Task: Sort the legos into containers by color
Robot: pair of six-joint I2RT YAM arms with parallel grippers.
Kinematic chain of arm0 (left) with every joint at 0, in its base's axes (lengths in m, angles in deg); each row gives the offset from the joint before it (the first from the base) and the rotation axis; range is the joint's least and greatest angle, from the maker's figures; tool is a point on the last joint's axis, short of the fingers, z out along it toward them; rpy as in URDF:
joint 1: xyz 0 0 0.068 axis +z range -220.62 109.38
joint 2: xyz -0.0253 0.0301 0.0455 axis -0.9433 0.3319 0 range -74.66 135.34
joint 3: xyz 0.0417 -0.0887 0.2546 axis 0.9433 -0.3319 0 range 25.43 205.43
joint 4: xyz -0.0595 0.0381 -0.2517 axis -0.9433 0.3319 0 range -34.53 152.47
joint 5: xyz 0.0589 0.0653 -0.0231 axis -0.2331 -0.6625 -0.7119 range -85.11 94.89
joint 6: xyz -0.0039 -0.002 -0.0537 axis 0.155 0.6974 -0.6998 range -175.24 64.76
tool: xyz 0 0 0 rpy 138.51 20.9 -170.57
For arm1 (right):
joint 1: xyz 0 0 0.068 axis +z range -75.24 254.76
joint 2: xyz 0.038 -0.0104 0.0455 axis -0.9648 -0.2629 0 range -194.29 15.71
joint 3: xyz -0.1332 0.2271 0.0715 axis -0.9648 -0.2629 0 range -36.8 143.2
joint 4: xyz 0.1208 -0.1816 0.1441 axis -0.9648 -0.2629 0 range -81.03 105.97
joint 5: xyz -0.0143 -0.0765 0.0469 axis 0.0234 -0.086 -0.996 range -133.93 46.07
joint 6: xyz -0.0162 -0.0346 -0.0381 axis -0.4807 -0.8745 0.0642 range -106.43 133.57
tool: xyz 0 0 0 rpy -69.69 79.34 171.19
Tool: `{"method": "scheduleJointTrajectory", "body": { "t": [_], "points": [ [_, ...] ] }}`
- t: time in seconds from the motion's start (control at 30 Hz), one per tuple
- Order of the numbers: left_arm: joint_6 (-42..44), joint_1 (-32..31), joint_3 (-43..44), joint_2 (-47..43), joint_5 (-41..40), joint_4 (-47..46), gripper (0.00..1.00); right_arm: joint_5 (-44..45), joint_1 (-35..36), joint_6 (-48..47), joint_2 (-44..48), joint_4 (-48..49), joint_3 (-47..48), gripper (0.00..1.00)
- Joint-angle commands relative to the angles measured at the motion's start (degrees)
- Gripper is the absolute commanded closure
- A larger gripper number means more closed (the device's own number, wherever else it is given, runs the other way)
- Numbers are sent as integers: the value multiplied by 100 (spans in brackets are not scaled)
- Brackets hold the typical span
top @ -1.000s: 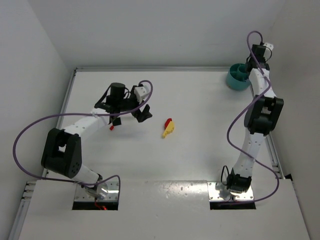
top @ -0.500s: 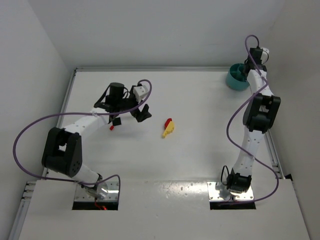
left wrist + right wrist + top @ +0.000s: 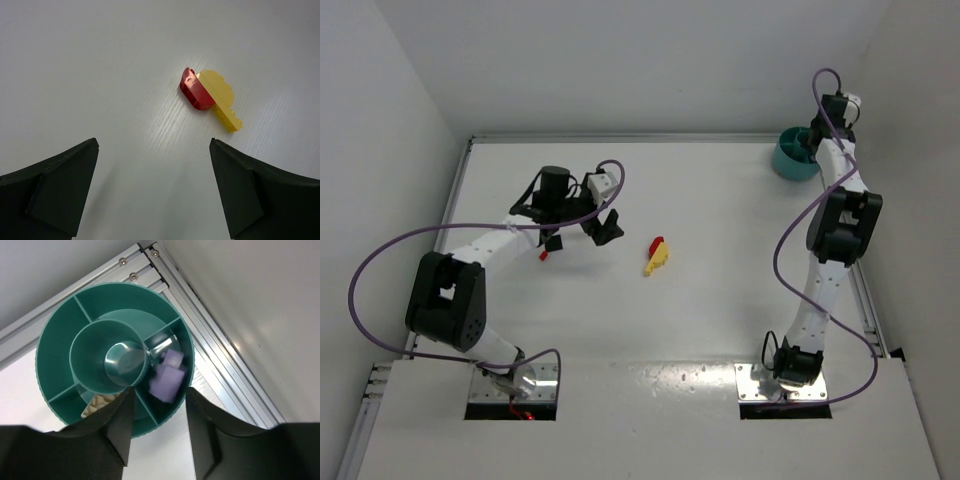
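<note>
From above, the teal bowl sits at the worktop's far right corner under the right arm. A lone red brick lies by the left arm.

Left wrist: the left jaws are spread wide and empty, with a curved red brick touching a yellow brick ahead.

Right wrist: the right jaws are parted, gripping nothing. A blurred purple brick shows over the compartment holding another purple piece, and pale pieces lie in another.

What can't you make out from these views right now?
- Purple brick, right wrist view: blurred; falling or at rest, cannot tell.
- Pale pieces in bowl, right wrist view: half hidden by the right gripper.
- Bowl's contents, top view: too small, right arm covers it.
- Red speck by left arm, top view: too small to identify.
</note>
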Motion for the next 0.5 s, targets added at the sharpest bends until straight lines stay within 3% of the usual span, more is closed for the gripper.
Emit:
{"method": "scheduleJointTrajectory", "body": {
  "t": [0.0, 0.07, 0.37, 0.47],
  "points": [
    [-55, 56, 159, -5, 188, -160, 0, -83, -28, 64, 54, 159, 261, 53],
    [-55, 56, 159, -5, 188, -160, 0, -152, -28, 64, 54, 159, 314, 46],
    [-107, 56, 159, -5, 240, -265, 0, -759, -28, 64, 317, 45, 129, 44],
    [-108, 56, 159, -5, 241, -265, 0, -926, -28, 64, 370, -8, 77, 36]
  ]
}}
